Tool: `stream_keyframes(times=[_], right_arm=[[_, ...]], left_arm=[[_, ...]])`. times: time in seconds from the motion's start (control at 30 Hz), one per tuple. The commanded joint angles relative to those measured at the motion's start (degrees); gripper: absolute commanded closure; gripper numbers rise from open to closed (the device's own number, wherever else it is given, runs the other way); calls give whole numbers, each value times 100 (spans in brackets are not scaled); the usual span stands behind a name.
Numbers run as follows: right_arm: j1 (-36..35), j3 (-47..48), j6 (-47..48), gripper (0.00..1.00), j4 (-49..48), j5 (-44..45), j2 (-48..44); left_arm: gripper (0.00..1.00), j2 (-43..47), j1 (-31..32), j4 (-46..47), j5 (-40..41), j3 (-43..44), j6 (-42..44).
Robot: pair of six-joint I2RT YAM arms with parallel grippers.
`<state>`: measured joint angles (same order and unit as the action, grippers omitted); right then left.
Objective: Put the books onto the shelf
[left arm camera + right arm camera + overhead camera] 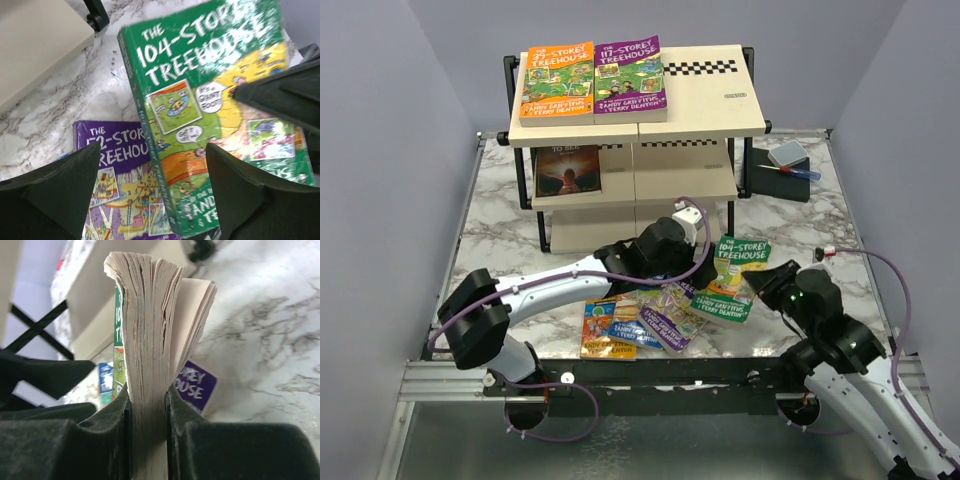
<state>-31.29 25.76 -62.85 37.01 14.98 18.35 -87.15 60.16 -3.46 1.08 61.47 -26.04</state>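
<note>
White arms (560, 280), black joints (480, 322), purple cables (898, 280).

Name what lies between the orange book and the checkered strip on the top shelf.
The purple book lies flat there, right beside the orange book; the top external view shows it.

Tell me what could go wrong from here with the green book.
1. The right gripper pinches the green book by its page edges only, and some pages splay free; it may flop open or slip.
2. The left gripper hangs open close over it, near the right one; the arms might bump.
3. The purple 52-Storey book lies right below and could get dragged if they touch.
</note>
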Motion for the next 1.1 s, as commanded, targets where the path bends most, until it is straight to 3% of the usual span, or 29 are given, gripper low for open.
stream_keyframes(times=[0.0,0.13,0.4,0.53,0.77,1.07], right_arm=[[-9,676,520,100,-284,-562,-45],[-8,1217,983,100,-374,-994,228],[-9,1801,1598,100,-862,-1983,551],[-4,1870,1788,100,-1340,-2496,692],[-9,1991,1912,99,-2175,-3205,1063],[-9,2541,2234,100,-2311,-3552,1629]], left_arm=[[12,479,-197,-116,-849,-314,-396],[12,1020,-504,290,-1478,-780,-841],[9,2175,-1091,2114,-2873,-2029,-2275],[9,2466,-1177,2781,-3156,-2344,-2832],[12,2934,-1187,3218,-3001,-2648,-3462],[29,3231,-1193,3230,-2695,-2728,-3782]])
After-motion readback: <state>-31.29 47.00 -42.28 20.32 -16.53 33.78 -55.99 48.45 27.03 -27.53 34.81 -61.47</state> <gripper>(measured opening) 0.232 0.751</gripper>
